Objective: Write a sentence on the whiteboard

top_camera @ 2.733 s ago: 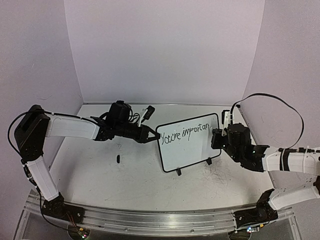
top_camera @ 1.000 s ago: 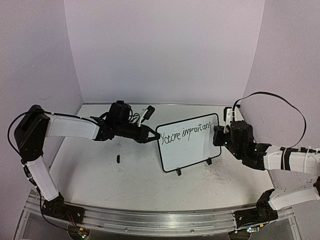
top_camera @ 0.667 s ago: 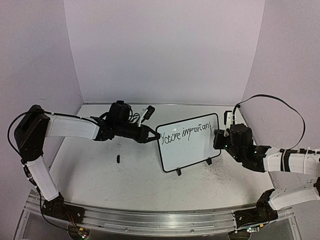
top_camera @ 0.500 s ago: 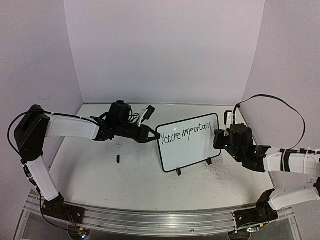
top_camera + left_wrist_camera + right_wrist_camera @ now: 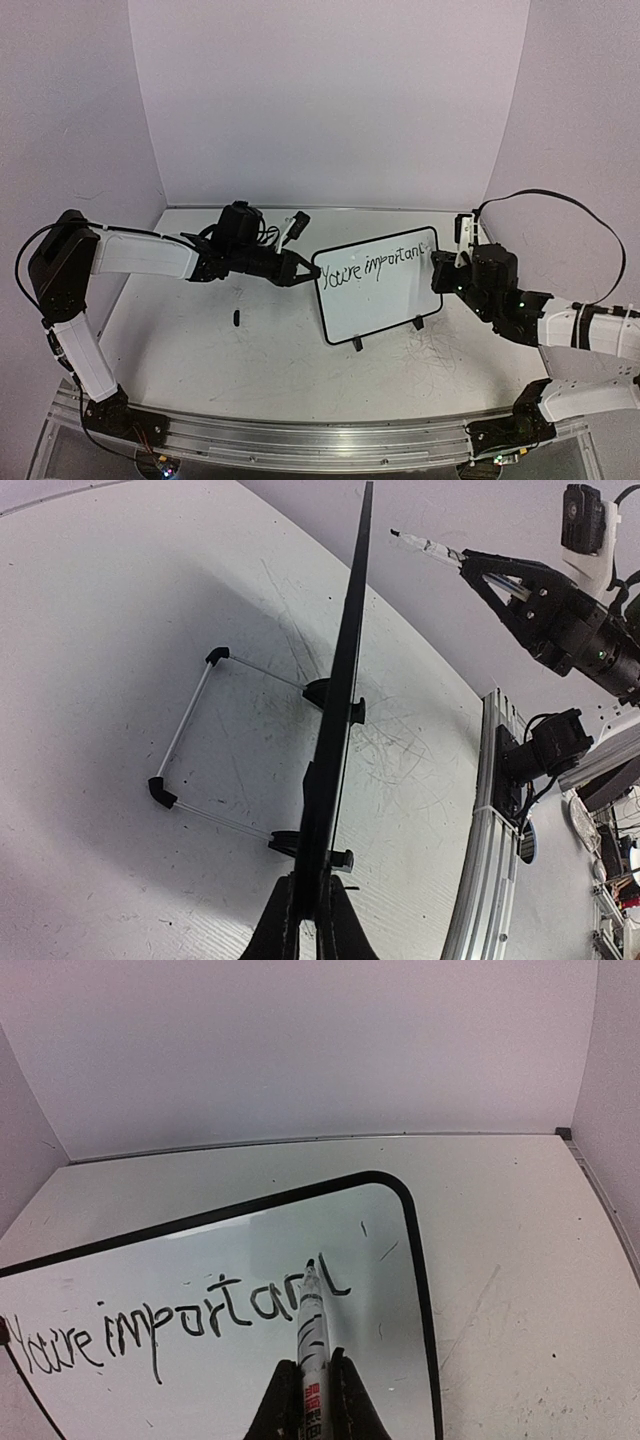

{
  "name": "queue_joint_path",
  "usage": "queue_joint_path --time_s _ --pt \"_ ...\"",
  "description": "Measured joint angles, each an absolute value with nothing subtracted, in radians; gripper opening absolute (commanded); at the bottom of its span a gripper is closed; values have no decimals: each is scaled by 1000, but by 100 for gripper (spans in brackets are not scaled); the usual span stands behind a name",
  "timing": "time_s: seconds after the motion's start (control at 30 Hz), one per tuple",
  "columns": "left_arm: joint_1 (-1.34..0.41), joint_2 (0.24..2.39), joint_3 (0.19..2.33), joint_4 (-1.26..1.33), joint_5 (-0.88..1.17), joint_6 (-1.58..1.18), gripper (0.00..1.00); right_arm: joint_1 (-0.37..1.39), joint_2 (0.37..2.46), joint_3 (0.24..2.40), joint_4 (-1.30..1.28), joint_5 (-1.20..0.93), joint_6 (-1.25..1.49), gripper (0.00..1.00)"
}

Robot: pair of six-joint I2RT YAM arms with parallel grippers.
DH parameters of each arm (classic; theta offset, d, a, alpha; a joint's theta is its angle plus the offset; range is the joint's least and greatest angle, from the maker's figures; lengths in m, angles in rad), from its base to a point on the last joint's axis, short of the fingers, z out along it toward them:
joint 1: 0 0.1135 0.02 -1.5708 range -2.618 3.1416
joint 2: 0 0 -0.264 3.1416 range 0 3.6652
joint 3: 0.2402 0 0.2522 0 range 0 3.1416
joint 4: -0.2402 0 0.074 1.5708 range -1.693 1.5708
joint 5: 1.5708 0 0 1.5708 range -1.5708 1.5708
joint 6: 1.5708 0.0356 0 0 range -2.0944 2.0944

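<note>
The whiteboard (image 5: 378, 295) stands tilted on its two black feet and reads "You're importan" with a hooked stroke after it. My left gripper (image 5: 308, 272) is shut on its left edge. In the left wrist view the board is edge-on (image 5: 340, 700) between the gripper's jaws (image 5: 308, 892). My right gripper (image 5: 441, 272) is shut on a white marker (image 5: 312, 1325) with black stripes. The marker's tip is at the top of the last stroke, near the board's right edge (image 5: 420, 1260). The marker also shows in the left wrist view (image 5: 425, 546).
A small black cap-like piece (image 5: 235, 318) lies on the table left of the board. A white and black camera mount is fixed to the left arm. The walls close in at the back and both sides. The metal base rail (image 5: 490, 820) runs along the near edge.
A new stroke has been added after "importan". My right gripper has shifted slightly right and up with the marker. The left arm and the board have not moved.
</note>
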State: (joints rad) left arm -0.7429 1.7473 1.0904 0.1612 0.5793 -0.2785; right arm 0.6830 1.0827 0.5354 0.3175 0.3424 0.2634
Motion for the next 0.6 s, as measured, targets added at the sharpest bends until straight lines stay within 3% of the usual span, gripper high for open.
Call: queue_joint_path --time_s 0.6 --pt "-744 1743 1090 157 574 -276 0 670 1147 536 362 319 237 0"
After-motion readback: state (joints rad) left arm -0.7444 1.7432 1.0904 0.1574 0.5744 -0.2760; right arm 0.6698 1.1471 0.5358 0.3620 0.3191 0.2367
